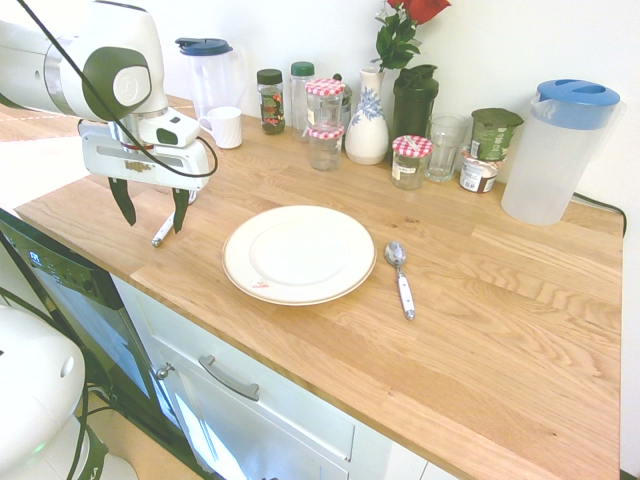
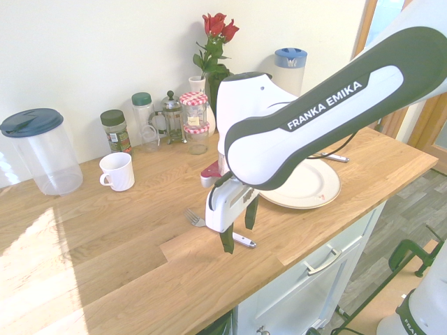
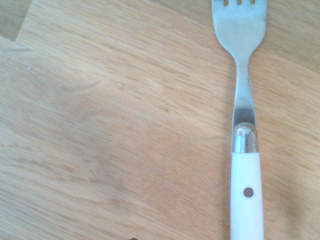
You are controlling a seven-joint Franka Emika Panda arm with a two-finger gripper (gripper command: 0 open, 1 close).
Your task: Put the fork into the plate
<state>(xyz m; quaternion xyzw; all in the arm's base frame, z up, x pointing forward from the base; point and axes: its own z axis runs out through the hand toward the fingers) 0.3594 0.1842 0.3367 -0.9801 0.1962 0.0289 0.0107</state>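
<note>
Claw (image 1: 150,208) released, hovering above fork (image 1: 163,230) | fork flat on counter (image 1: 480,300), at plate's (image 1: 299,254) 9 o'clock | handle runs 12–6 (wrist view), I'd straddle it.

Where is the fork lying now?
The fork lies flat on the wooden counter, under the open hand; in the first exterior view it is left of the plate.

The fork (image 3: 245,150) lies flat on the bench (image 1: 480,300), a small silver piece with a white handle held by one rivet. It lies apart from the plate (image 1: 299,254), on the mug's side of it. The plate is round and cream-white with a thin tan rim line, and sits flat near the bench's front edge.
</note>
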